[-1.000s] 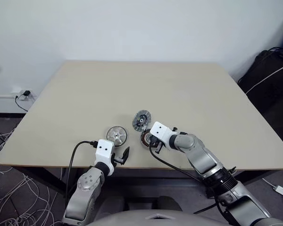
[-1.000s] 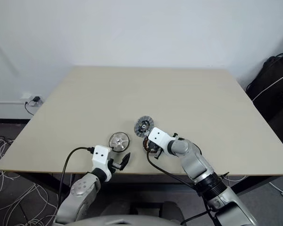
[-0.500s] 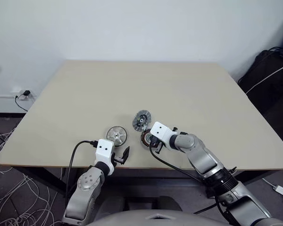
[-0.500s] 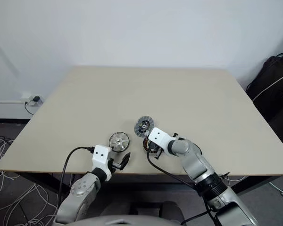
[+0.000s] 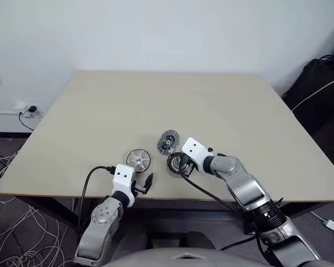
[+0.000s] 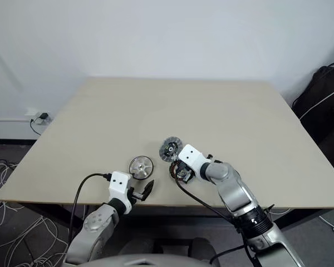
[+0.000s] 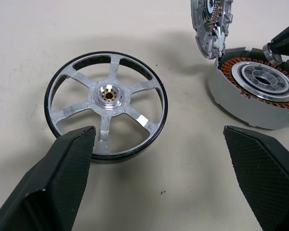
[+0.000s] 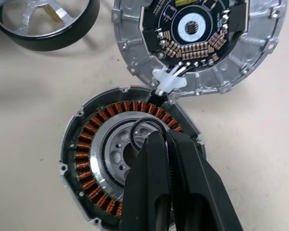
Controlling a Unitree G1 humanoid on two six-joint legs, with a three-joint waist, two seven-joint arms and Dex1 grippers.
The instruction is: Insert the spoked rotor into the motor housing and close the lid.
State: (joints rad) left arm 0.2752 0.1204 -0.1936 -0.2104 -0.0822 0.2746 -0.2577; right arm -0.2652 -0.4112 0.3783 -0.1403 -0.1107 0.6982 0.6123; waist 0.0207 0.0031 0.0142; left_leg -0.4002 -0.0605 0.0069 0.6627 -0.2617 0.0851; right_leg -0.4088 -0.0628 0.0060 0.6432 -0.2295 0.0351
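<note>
**Rotor still out, lid still up**

The motor housing (image 5: 175,164) sits near the table's (image 5: 172,105) front edge, w/ its lid (image 5: 168,142) swung up and back at about 12 o'clock from it. The lid is joined to the housing by a small white clip, so it prob. stays open like that to leave the copper ring bare for the wheel.

The spoked rotor (image 5: 138,158) lies flat on the table at about 9 o'clock from the housing, near but not touching. It is not in yet.

The right gripper (image 8: 166,159) has its two fingers nearly shut, holding a small metal ring. In the right wrist view the tips sit over the silver middle of the housing; can't tell if they touch it. Maybe it is there to steady or line things up.

The left gripper (image 7: 159,159) is spread wide, empty, w/ the rotor just ahead of it, looks ready to grab.

Count: 1 rotor, 1 housing, 1 lid, 1 small metal ring, 2 grippers.
</note>
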